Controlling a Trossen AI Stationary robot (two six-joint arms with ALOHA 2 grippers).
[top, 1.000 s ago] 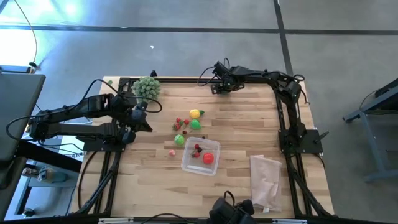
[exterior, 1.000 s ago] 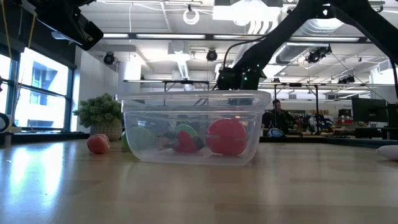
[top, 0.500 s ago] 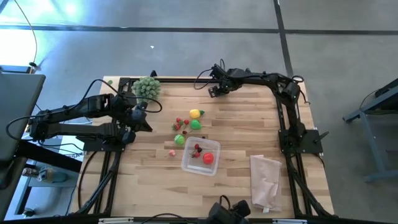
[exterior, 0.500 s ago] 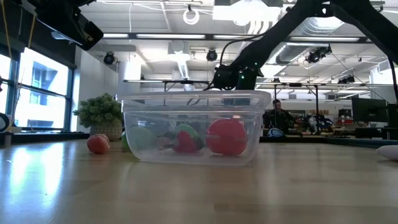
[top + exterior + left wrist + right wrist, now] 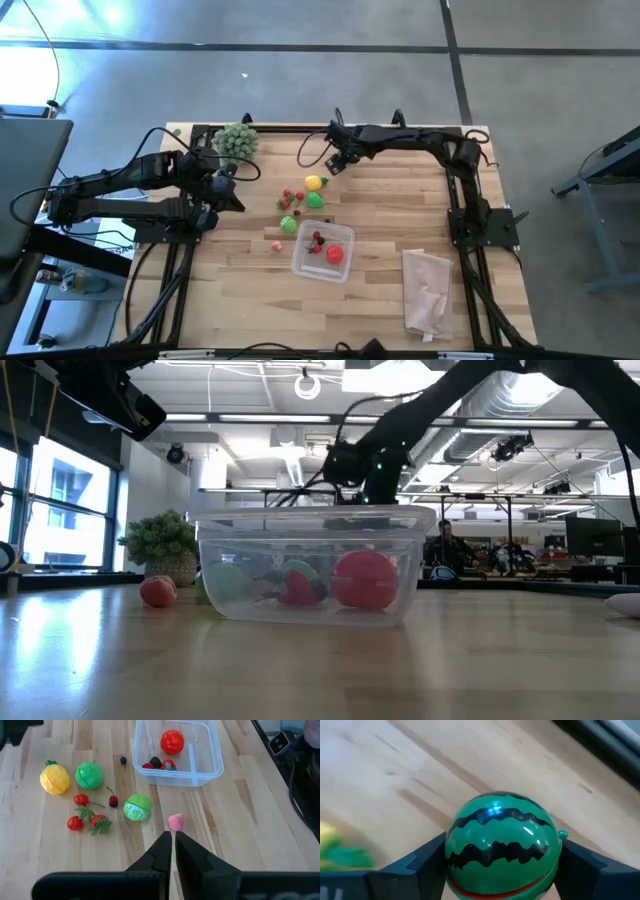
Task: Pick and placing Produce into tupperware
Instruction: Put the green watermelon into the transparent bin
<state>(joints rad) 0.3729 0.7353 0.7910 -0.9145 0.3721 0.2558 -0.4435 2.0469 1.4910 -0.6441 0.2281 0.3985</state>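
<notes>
Carrying step: right gripper [image 5: 502,892] fingers clamp the watermelon [image 5: 502,851]; next, travel over the tupperware [image 5: 324,251] and release; left gripper [image 5: 173,837] waits, pinched closed.

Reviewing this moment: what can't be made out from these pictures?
- Watermelon: shows only in the right wrist view, held by the right gripper; too small to find in the high view.
- Small dark items in the tupperware: too small to identify in the high view; the left wrist view shows berries.
- Loose produce: in the low view, mostly hidden behind the tupperware.
- Left gripper: shut, holding nothing.
</notes>
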